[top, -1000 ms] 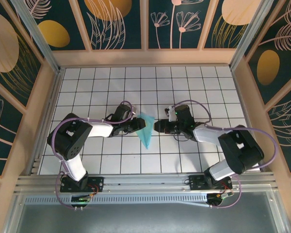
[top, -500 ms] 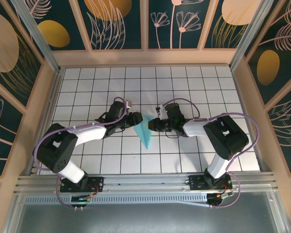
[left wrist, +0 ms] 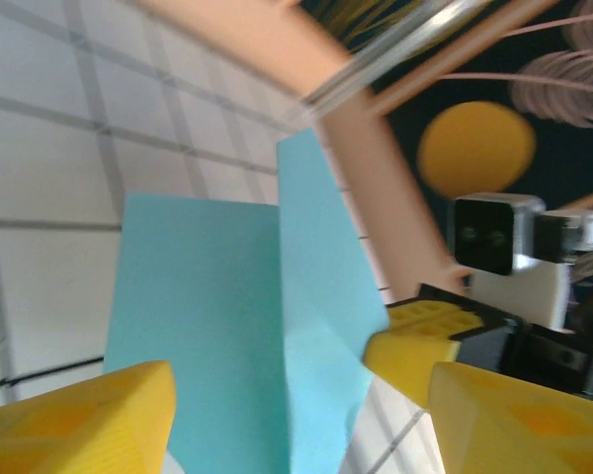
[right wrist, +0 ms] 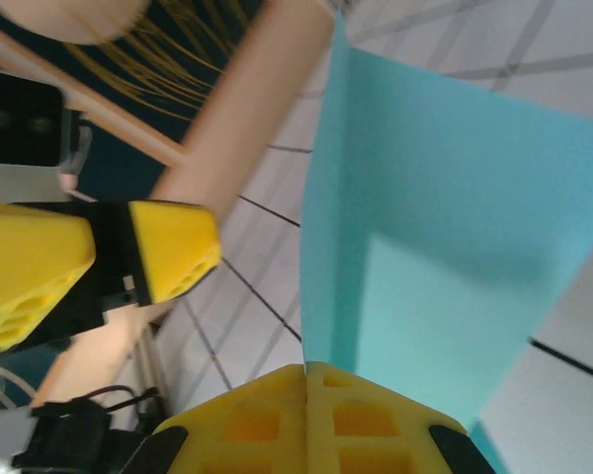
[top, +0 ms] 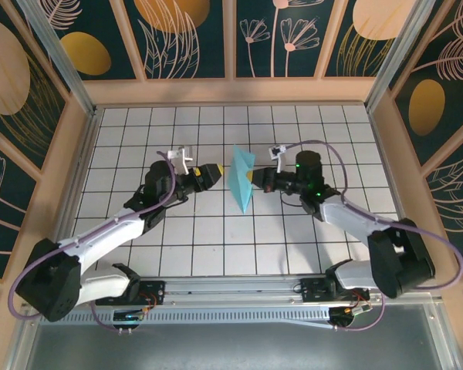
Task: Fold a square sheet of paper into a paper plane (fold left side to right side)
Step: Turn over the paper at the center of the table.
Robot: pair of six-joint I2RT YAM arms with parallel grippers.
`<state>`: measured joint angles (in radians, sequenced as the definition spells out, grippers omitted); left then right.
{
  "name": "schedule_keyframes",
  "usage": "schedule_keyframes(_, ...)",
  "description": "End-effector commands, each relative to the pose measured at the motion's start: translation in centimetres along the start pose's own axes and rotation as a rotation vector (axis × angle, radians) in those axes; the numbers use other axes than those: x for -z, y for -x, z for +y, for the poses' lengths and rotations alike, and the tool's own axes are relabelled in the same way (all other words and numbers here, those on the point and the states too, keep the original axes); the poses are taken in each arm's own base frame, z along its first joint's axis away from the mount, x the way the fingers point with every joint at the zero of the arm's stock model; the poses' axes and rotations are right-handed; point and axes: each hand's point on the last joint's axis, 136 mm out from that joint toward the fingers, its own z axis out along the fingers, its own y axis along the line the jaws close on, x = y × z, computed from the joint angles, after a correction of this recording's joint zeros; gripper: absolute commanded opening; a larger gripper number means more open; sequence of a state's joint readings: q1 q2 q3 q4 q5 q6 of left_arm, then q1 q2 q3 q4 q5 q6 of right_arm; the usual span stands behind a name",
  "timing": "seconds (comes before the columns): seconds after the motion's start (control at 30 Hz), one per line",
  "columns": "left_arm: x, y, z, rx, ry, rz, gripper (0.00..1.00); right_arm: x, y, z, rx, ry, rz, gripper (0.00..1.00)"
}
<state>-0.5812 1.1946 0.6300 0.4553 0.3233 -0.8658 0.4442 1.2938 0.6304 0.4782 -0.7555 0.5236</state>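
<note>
No word, number, brand or sign can be read in any of the views. The turquoise paper (top: 241, 177) is plain on every face that shows. The wall panels (top: 170, 38) carry only drawn leaves, flowers and orange ovals.

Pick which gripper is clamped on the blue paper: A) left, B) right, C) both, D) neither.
B: the right gripper is shut on the edge of the paper, while the left gripper sits open beside it, not touching.
</note>
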Motion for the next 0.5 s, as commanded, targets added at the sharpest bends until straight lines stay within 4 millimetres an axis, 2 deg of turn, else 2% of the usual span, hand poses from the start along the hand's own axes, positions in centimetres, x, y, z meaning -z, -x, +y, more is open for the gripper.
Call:
schedule_keyframes(0.0, 1.1, 1.3, -5.8, -0.068, -0.252, -0.018, 0.69, 1.3, 0.2, 5.0, 0.061, 0.214, 0.028, 0.0)
schedule_keyframes(0.1, 1.0, 1.4, -7.5, -0.07, -0.328, 0.01, 0.69, 1.9, 0.8, 7.2, 0.072, 0.292, 0.025, 0.0)
schedule_keyframes(0.2, 0.5, 1.3, -7.0, -0.06, -0.313, 0.017, 0.69, 2.4, 1.2, 8.8, 0.078, 0.358, 0.016, 0.0)
schedule_keyframes(0.3, 0.2, 0.9, -6.7, -0.044, -0.315, 0.025, 0.69, 2.5, 1.3, 9.6, 0.081, 0.391, 0.013, 0.0)
schedule_keyframes(0.47, -0.3, 0.2, -7.2, -0.034, -0.353, 0.06, 0.68, 2.4, 1.2, 10.1, 0.07, 0.421, 0.018, 0.0)
